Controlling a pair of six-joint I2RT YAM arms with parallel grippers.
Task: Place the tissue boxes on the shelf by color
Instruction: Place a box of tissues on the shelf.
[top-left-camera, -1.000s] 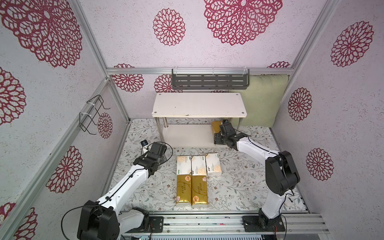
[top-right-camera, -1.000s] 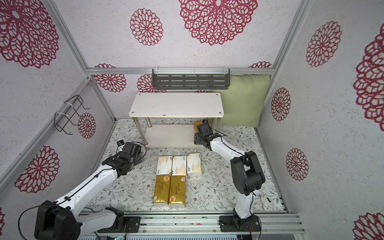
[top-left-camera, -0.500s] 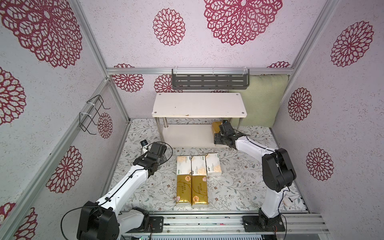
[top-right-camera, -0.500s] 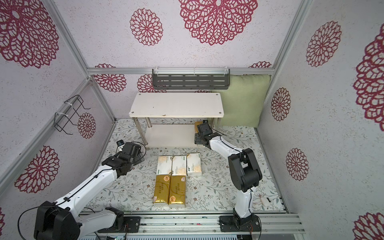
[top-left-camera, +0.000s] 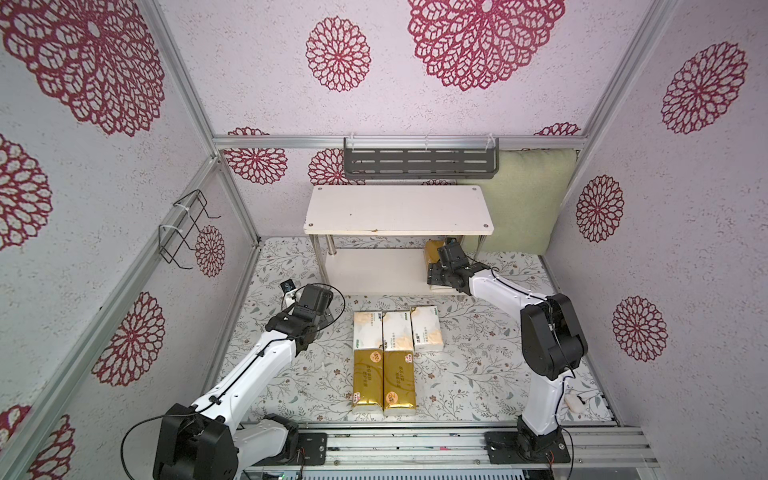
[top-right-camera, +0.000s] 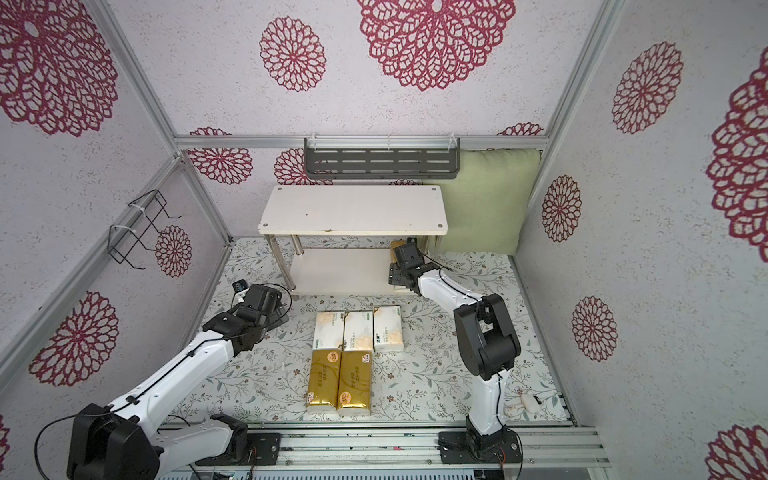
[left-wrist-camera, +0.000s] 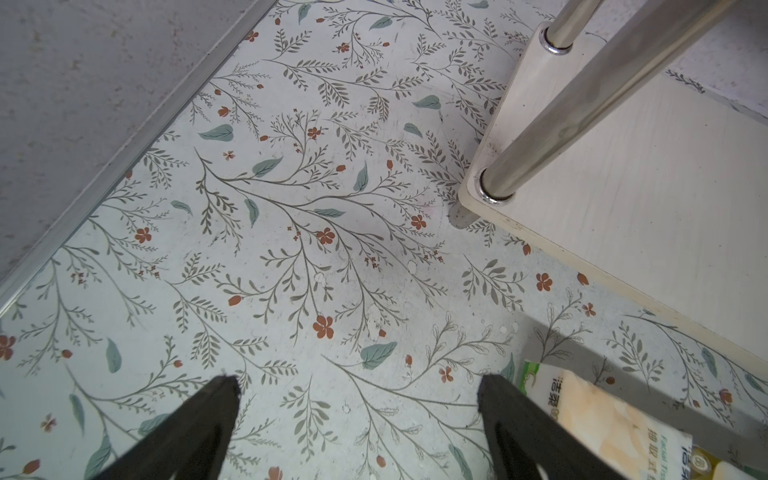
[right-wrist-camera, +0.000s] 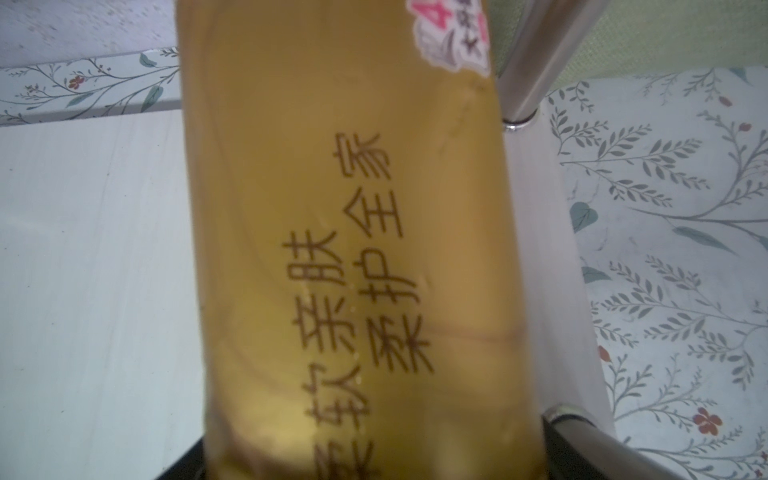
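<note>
Lying within right pincer (right-wrist-camera: 370, 444): gold pack (right-wrist-camera: 332, 208)

A dark grey slotted wall rack (top-left-camera: 419, 164) hangs by white ties from an aluminium frame bar (top-left-camera: 291, 141) on the back wall. A pale green cushion (top-left-camera: 528, 199) stands propped in the corner just beside it. A black wire holder (top-left-camera: 185, 226) is tied to the frame of a side wall. Crimson rosette wallpaper (top-left-camera: 338, 54) lines the enclosure. A leaf-and-flower print sheet (top-left-camera: 469, 365) covers the floor, where a small white corded object (top-left-camera: 572, 402) lies near the front rail (top-left-camera: 415, 442).
</note>
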